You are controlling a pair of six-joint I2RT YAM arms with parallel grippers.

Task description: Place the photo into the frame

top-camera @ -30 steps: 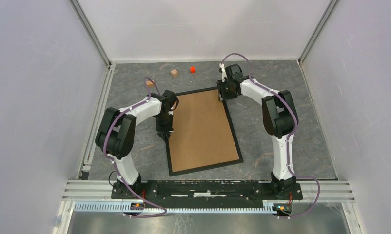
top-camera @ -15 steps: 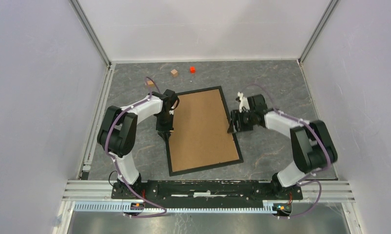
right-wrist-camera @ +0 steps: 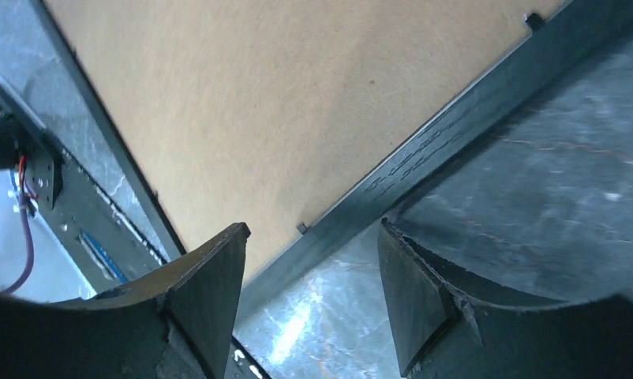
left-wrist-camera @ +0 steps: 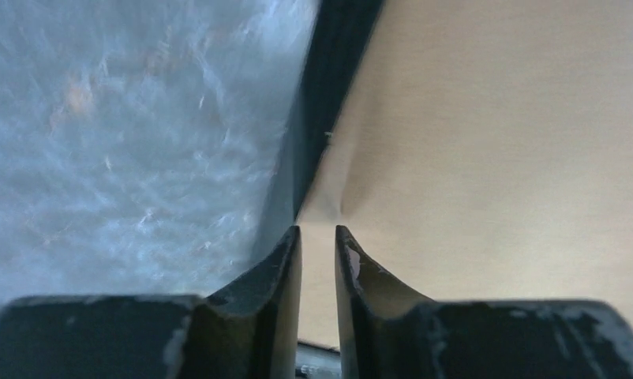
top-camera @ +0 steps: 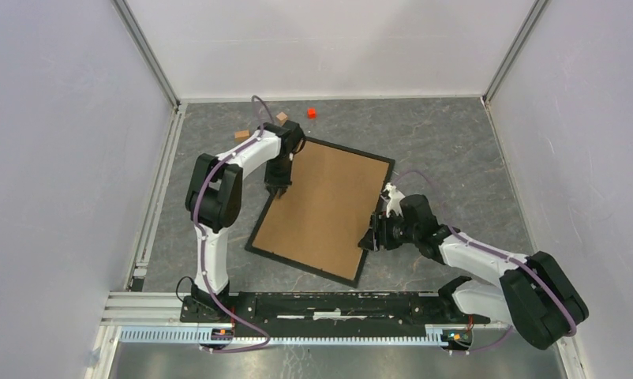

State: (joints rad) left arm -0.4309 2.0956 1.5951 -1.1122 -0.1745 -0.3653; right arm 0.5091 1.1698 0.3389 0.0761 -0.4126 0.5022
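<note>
Top view: the frame [top-camera: 299, 265] lies face down on the counter [top-camera: 455, 142], backing board [top-camera: 321, 209] up. Its long axis is skewed, far-right to near-left. The left end effector [top-camera: 280, 189] sits at the frame's left long edge and the right end effector [top-camera: 370, 241] at its right long edge. There is open counter outboard of the right one.

Left wrist: fingers [left-wrist-camera: 286, 268] all but closed, gripping nothing. The frame's rail lies just ahead-left of the tips.

Right wrist: jaws wide apart, with the rail crossing diagonally between them. The photo is not visible in any view.

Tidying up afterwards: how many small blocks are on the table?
3: a red block at the far side, a wooden block just left of it, and a second wooden block farther left and nearer. Others may be hidden.
</note>
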